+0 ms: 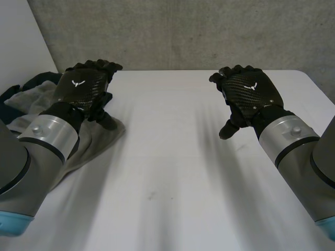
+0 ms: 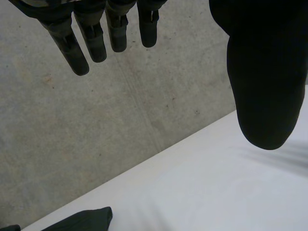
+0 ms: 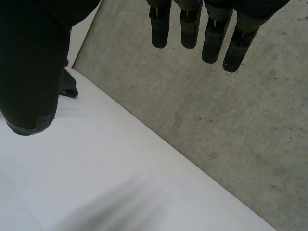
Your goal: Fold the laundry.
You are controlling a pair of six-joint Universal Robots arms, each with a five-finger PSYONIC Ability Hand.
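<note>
While the black left hand (image 1: 84, 86) and right hand (image 1: 250, 90) hover with fingers straight and spread, holding nothing, the crumpled grey cloth (image 1: 102, 137) and dark teal garment (image 1: 32, 81) lie at the white counter's (image 1: 183, 178) 9 o'clock, beneath the left hand. Right hand at 2 o'clock.

We have room over the table (image 1: 172, 172); the clothes pile (image 1: 102, 140) blocks the left, the wall (image 1: 183, 31) the back.
</note>
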